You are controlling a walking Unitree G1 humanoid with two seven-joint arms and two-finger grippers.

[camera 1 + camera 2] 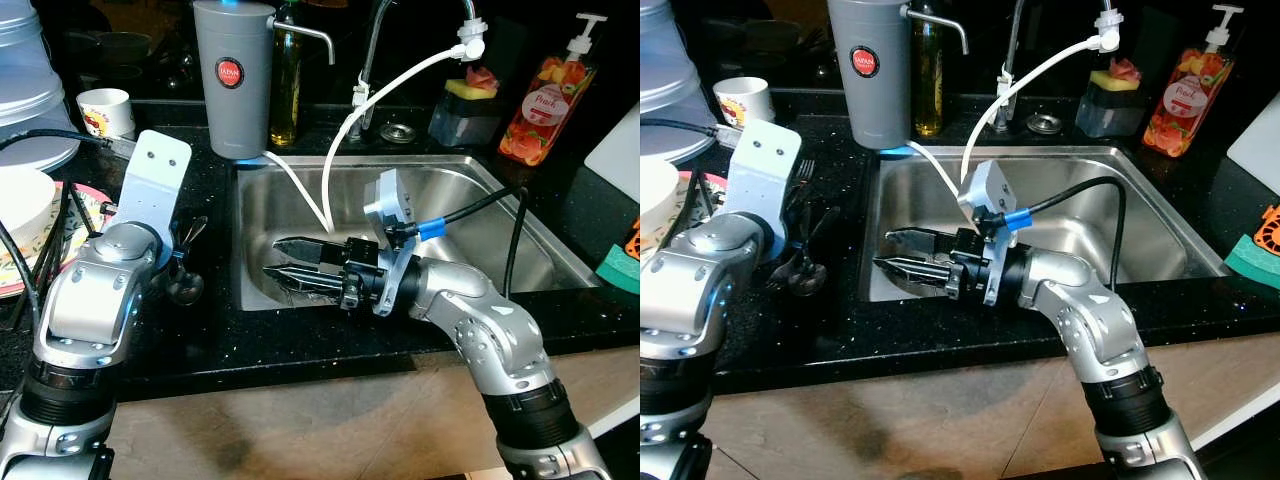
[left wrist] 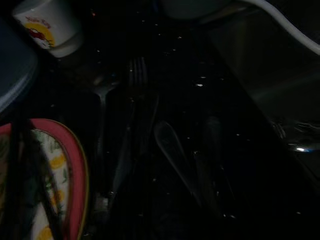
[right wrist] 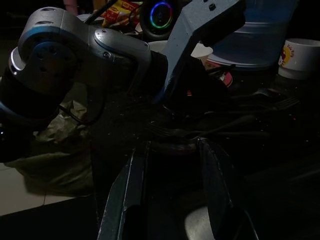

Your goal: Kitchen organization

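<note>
Observed at the black speckled stone counter [image 1: 300, 340]: right gripper [image 1: 290, 262] reaching sideways, above the left end of the stainless steel sink basin [image 1: 450, 215], long black fingers [image 1: 300, 246] spread apart, nothing seen pinched between them. Noted a dark utensil-like item lying in the basin directly under those fingers; contact could not be told. Found the left arm raised over the counter left of the sink, its left gripper [image 1: 185, 240] low above a cluster of dark metal cutlery [image 1: 186, 285]; finger state could not be told in the dim wrist view. Recorded in that same view a metal fork [image 2: 136, 80] and a metal spoon [image 2: 172, 150] lying side by side on the counter. Logged a tall grey cylindrical water filter jug [image 1: 233, 75] at the sink's back left corner, a white flexible hose [image 1: 345, 130] running from the tap down into the basin, a small white printed cup [image 1: 105, 110] further left, a pink-rimmed patterned plate [image 2: 75, 170] at the counter's left edge, and an orange pump soap bottle [image 1: 548, 95] behind the sink on the right.
</note>
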